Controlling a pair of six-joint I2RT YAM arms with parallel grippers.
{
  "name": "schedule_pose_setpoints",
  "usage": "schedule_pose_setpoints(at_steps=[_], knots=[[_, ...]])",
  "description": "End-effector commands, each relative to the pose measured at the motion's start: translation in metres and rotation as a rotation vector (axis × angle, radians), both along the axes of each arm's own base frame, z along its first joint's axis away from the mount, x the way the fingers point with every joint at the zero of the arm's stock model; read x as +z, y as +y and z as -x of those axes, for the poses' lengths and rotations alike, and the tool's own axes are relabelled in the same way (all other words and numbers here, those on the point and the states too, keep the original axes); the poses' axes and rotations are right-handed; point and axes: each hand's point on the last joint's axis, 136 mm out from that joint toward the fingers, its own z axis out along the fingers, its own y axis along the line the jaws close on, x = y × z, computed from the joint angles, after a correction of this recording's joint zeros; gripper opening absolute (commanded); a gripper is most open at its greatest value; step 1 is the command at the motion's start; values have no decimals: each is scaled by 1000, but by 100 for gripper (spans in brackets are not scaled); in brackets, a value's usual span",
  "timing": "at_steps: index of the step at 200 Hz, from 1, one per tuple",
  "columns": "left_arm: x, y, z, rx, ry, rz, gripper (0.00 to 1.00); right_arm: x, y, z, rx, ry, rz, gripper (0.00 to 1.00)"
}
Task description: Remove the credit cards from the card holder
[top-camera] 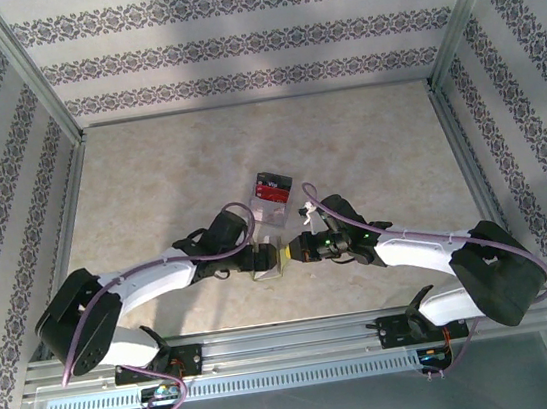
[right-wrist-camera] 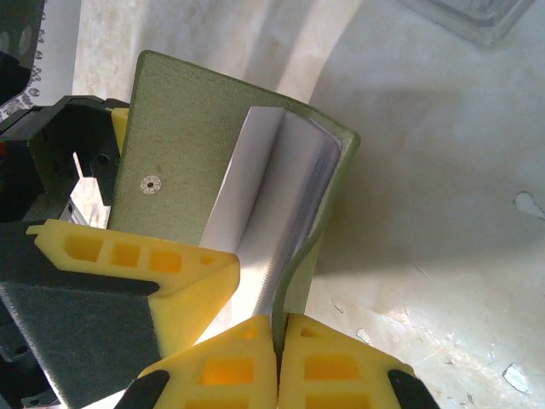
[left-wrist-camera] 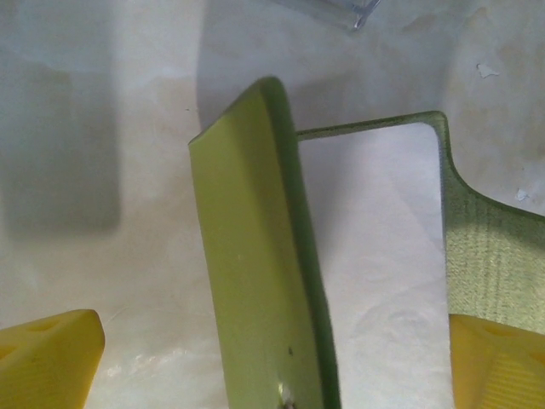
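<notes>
Seen from above, the left gripper (top-camera: 263,258) and the right gripper (top-camera: 298,251) are pointing at each other over the near middle of the pale marbled surface (top-camera: 149,180). The flat yellow-green folding card holder (top-camera: 273,265) is sitting between them. A small clear plastic box (top-camera: 271,188) with red and black contents is lying just beyond the two grippers.

In the left wrist view, the left jaws are standing wide apart and gripping nothing. One smooth flap of the card holder is rising on edge in the gap, clear of the left-hand yellow fingertip (left-wrist-camera: 47,358). The other, textured flap is reaching down to the fingertip on the opposite side.

In the right wrist view, the right jaws are pressing tight together on the edge of one flap. They are holding the card holder on edge and partly spread open, with its pale grey inside showing. A corner of the clear plastic box is lying on the surface behind it.
</notes>
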Motion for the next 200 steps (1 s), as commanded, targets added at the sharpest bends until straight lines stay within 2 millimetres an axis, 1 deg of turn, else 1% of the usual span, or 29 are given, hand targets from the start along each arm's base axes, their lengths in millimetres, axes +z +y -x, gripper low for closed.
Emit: schedule_pose_setpoints(at_steps=[1, 51, 72, 104, 128, 172, 200], knots=[[6, -9, -6, -37, -18, -5, 100, 17, 8, -7, 21, -53, -41, 0], [4, -15, -6, -62, -21, -47, 100, 17, 8, -8, 19, -58, -40, 0], [0, -13, -5, -70, -18, -100, 100, 17, 8, -7, 18, -57, -39, 0], [-6, -13, -5, -70, -1, -117, 100, 15, 7, -7, 15, -55, -35, 0], [-10, -8, -5, -61, 5, -145, 100, 14, 6, -7, 10, -55, -30, 0], [-6, -2, -6, -48, -11, -167, 100, 13, 4, -8, 7, -56, -20, 0], [1, -1, -6, -43, -31, -148, 100, 9, 2, -8, 3, -50, -4, 0]])
